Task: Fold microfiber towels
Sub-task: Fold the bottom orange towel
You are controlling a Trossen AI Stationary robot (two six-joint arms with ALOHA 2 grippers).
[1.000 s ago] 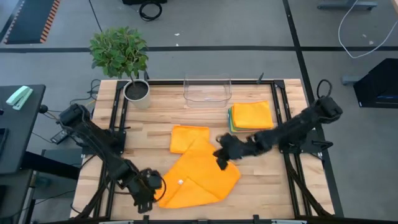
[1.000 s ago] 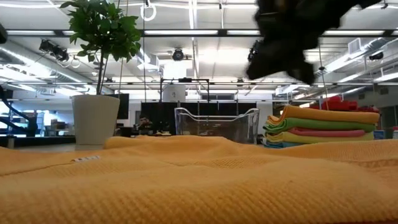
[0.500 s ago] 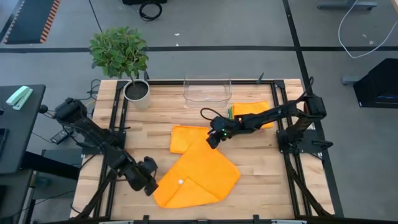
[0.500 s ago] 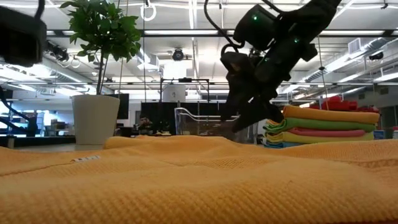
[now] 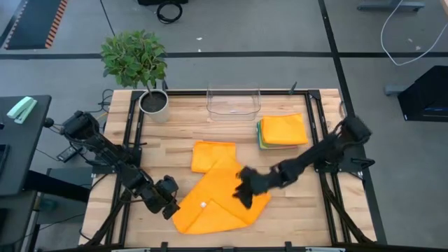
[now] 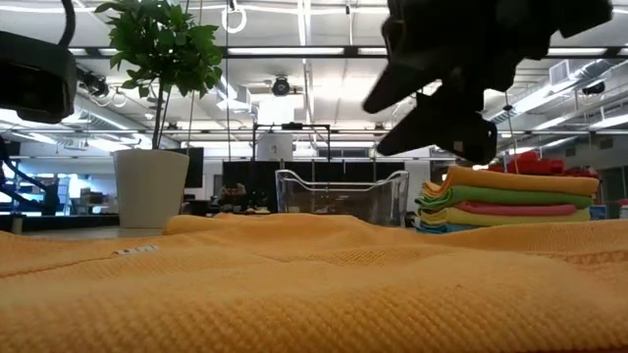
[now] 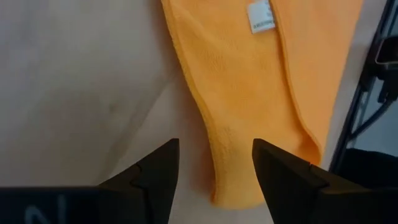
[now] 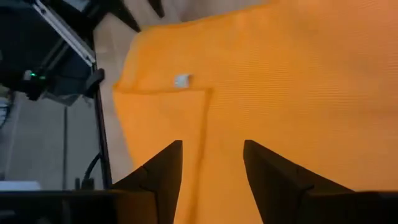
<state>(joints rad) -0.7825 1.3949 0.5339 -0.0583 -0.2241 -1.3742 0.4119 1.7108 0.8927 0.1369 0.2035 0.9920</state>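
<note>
High view, room: grey floor (image 5: 231,35) around the bench, dark strips crossing it, a black cable coil (image 5: 169,10) at the far edge.
Low view, room: a wide hall with ceiling light strips (image 6: 294,51) and racks far behind the bench.
Table: pale wood-plank table (image 5: 294,210) inside a black frame, both arms reaching in over its side rails.
Large orange towel: the spread orange towel (image 5: 217,199) lies flat under the right gripper and just beside the left one; one flap is turned over on it and a small white tag (image 5: 204,205) faces up.
Plant: potted plant (image 5: 136,59) in a white pot, at the far corner, well beyond the left gripper.
Clear bin: clear plastic bin (image 5: 233,102) at the far edge, well beyond the right gripper.
Towel stack: towel stack (image 5: 283,131) with orange on top and green, pink, yellow and blue edges below, beside the bin, well apart from the right gripper.
Folded orange towel: small folded orange towel (image 5: 212,154) just beyond the right gripper, its near edge meeting the spread cloth.
Right gripper: right gripper (image 5: 243,195) hangs above the spread cloth's right part, fingers parted, nothing between them.
Left gripper: left gripper (image 5: 170,205) sits low at the spread cloth's left corner, fingers parted with the cloth's edge showing between them, not pinched.
</note>
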